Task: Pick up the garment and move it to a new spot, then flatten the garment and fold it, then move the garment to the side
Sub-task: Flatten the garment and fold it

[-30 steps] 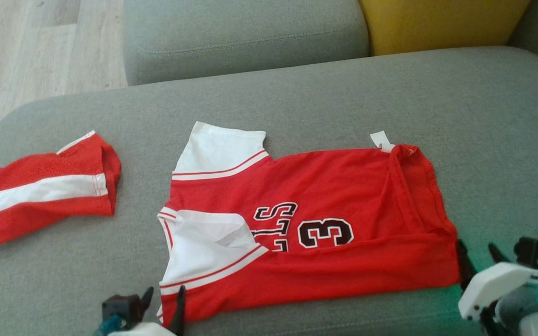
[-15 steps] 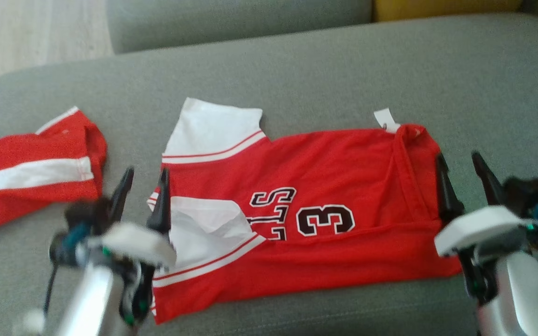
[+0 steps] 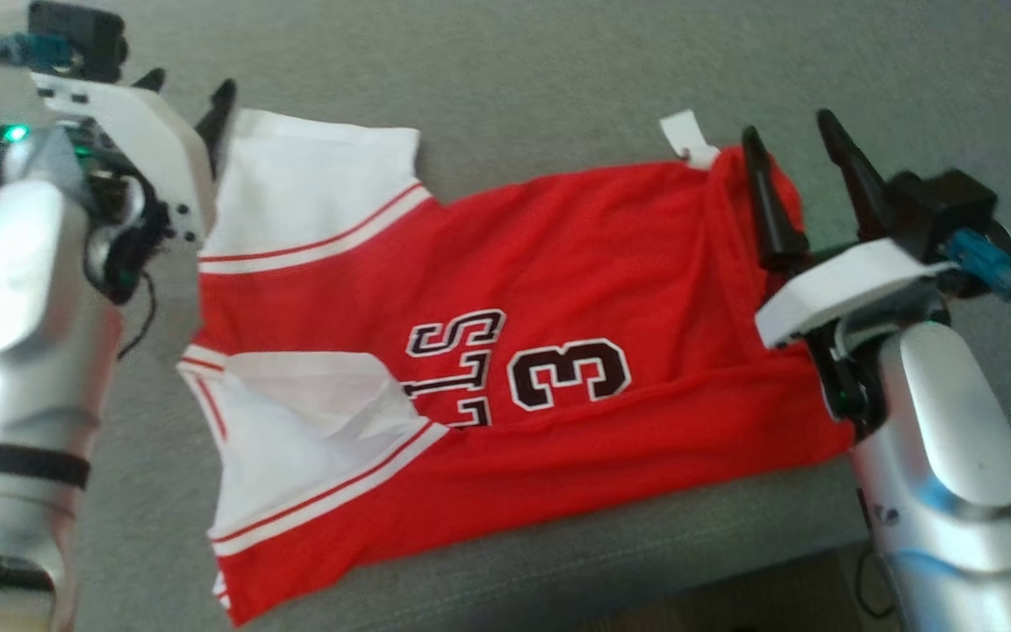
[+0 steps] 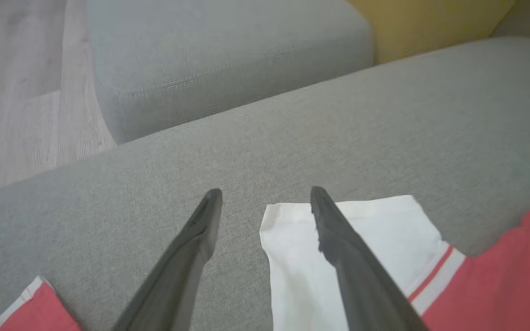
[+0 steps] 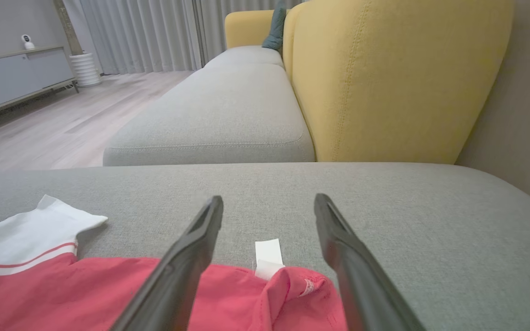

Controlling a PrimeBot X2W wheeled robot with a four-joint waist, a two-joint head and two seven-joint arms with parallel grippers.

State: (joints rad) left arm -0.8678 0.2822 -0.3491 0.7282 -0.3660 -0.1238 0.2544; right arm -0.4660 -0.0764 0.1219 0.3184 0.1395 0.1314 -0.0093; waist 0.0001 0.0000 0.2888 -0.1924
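At ten and two o'clock of the red jersey (image 3: 558, 290), the left gripper (image 3: 190, 86) and right gripper (image 3: 785, 125) had come up from its near edge to the white sleeve (image 3: 312, 175) and tag (image 3: 685, 136), jaws open, likely readying a grasp.

The jersey (image 3: 576, 254) is thin red cloth, matt and softly creased. Its sleeves (image 3: 312, 175) are smooth white cloth. The black lettering (image 3: 514, 369) lies flat on the cloth and looks matt. The small white label (image 3: 684, 133) could be paper or stiff cloth; the views do not settle which.

The sofa cushion (image 3: 514, 61) is grey woven cloth, matt and slightly rough. The backrest (image 5: 398, 82) is yellow cloth with stitched seams. The floor (image 4: 12, 92) is pale, smooth wood.

The left gripper (image 3: 190, 83) and right gripper (image 3: 786, 124) have matt dark fingers (image 5: 177, 271), seemingly plastic, and smooth white plastic housings (image 3: 830, 285). The silvery forearms (image 3: 953, 421) show a soft sheen.
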